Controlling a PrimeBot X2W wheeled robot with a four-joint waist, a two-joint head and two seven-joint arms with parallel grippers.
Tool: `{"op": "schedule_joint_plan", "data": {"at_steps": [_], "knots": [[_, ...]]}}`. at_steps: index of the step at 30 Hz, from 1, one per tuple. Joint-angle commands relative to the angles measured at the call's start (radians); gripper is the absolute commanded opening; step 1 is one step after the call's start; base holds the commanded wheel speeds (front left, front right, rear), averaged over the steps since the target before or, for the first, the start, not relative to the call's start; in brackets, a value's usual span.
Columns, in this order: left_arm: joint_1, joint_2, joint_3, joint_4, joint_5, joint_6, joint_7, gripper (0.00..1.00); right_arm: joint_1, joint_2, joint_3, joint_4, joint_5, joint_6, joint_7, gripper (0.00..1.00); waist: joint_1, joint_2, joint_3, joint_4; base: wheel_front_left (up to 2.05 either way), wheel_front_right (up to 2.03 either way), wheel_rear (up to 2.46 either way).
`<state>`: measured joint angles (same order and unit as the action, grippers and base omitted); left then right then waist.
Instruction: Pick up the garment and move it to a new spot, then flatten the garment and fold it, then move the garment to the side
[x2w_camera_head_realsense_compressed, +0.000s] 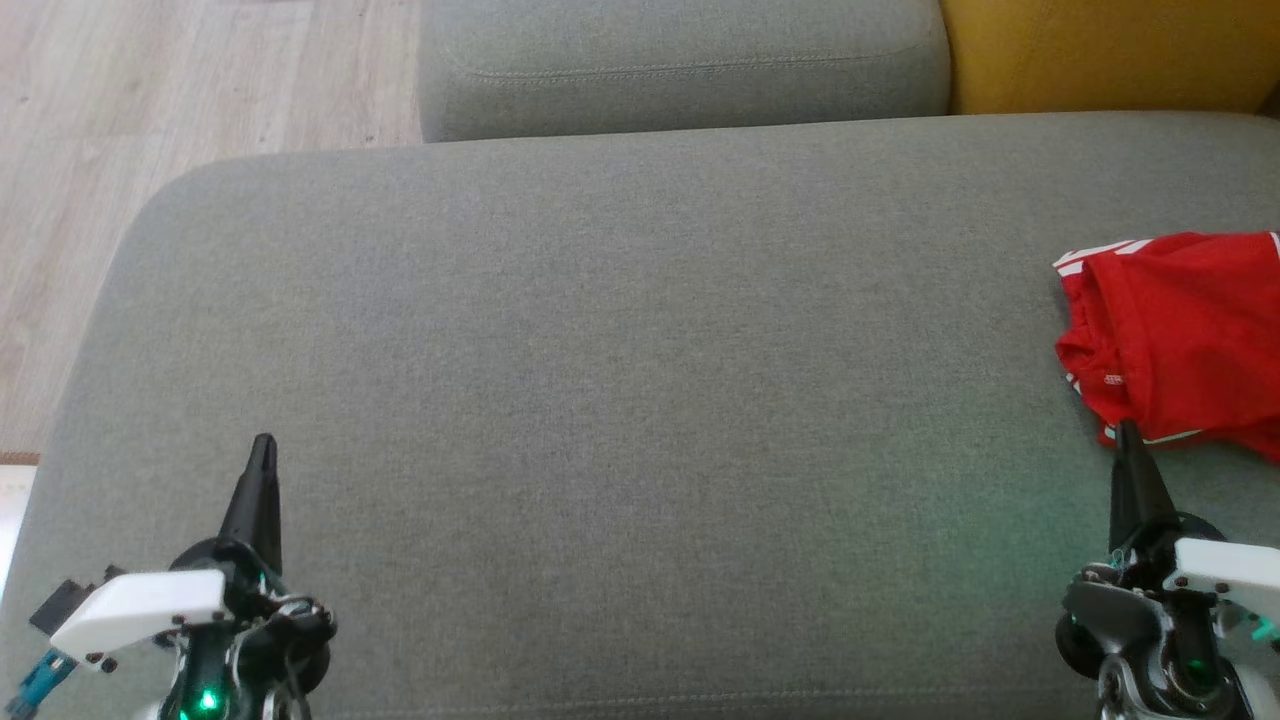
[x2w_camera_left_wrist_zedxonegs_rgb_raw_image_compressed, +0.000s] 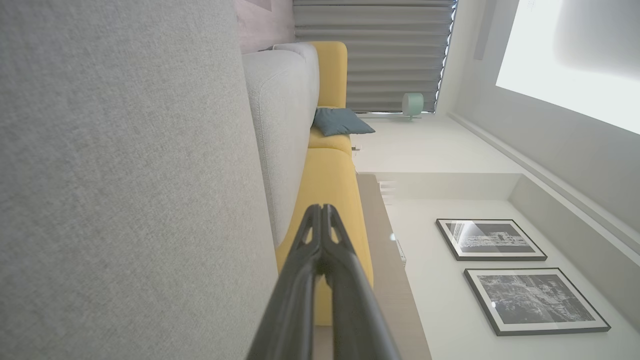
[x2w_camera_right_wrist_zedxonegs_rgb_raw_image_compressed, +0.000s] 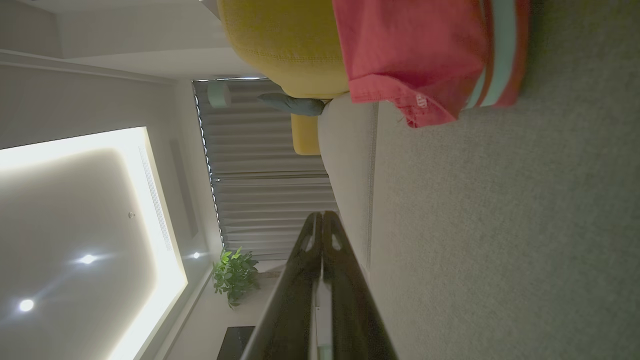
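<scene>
The garment (x2w_camera_head_realsense_compressed: 1180, 335), red with white stripes, lies folded into a bundle on the grey sofa seat (x2w_camera_head_realsense_compressed: 640, 400) at the right edge of the head view, partly cut off by the frame. In the right wrist view the garment (x2w_camera_right_wrist_zedxonegs_rgb_raw_image_compressed: 415, 55) sits ahead of the fingers, at the top. My right gripper (x2w_camera_head_realsense_compressed: 1129, 428) is shut and empty, its tip right at the garment's near edge. In its own view the right gripper (x2w_camera_right_wrist_zedxonegs_rgb_raw_image_compressed: 322, 216) has its fingers pressed together. My left gripper (x2w_camera_head_realsense_compressed: 264, 442) is shut and empty at the lower left, far from the garment; in the left wrist view the gripper (x2w_camera_left_wrist_zedxonegs_rgb_raw_image_compressed: 321, 207) is also shut.
A grey back cushion (x2w_camera_head_realsense_compressed: 680, 65) and a yellow cushion (x2w_camera_head_realsense_compressed: 1110, 50) stand behind the seat. Wooden floor (x2w_camera_head_realsense_compressed: 150, 110) lies to the left. The left wrist view holds a blue pillow (x2w_camera_left_wrist_zedxonegs_rgb_raw_image_compressed: 340, 121) and framed pictures (x2w_camera_left_wrist_zedxonegs_rgb_raw_image_compressed: 490, 239).
</scene>
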<state>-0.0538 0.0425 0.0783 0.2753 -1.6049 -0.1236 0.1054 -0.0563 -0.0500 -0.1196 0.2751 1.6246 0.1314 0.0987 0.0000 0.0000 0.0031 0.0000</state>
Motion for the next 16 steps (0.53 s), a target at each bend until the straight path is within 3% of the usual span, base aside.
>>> {"op": "schedule_joint_plan", "data": {"at_steps": [1,16], "knots": [[-0.054,0.009,0.035,-0.030,-0.004,-0.007,0.008,0.00,-0.051,-0.009,0.017,-0.031,-0.007,-0.001,0.005,0.00,0.0000,0.0000,0.000,0.000,0.00,0.00,0.00],[-0.054,0.008,0.036,-0.030,-0.004,-0.007,0.008,0.00,-0.051,-0.007,0.015,-0.031,-0.009,-0.001,0.007,0.00,0.0000,0.0000,0.000,0.000,0.00,0.00,0.00]]}}
